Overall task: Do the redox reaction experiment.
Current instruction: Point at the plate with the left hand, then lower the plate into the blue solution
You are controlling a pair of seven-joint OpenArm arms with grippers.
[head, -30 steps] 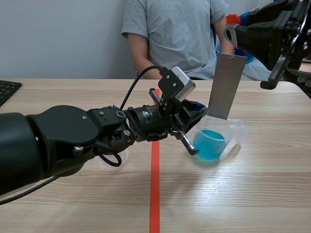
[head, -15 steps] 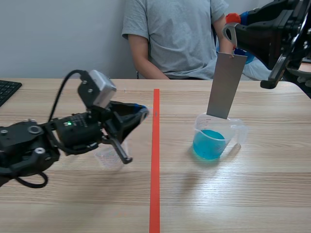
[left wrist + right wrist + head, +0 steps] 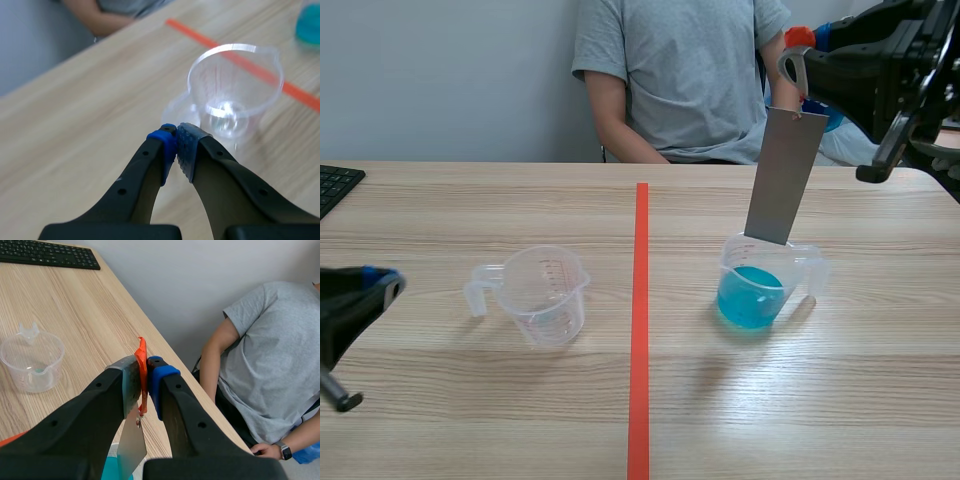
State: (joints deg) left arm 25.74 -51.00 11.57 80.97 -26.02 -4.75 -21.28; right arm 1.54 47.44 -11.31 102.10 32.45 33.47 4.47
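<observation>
Left arm has pulled right back from the blue cup over the last second. Its end effector [image 3: 176,140] now sits low on its own side, pads pressed together on nothing, with the empty clear cup [image 3: 232,95] just ahead of the tips. Right end effector [image 3: 144,371] hasn't budged: raised and clamped on an orange tag [image 3: 141,351]. The grey metal strip [image 3: 780,175] hangs from that tag straight below it, long axis near vertical with a slight lean.

Cup of blue liquid [image 3: 758,285] stands on the bench [image 3: 840,400] directly under the strip, so I'd guess the coming move is a plain lowering by the right arm, by far the nearer one. Strip's bottom edge looks about level with the rim and above the liquid, but I can't tell if it's inside the rim. How the tag joins the strip is too small to make out, and the right wrist view cuts off most of that cup.
</observation>
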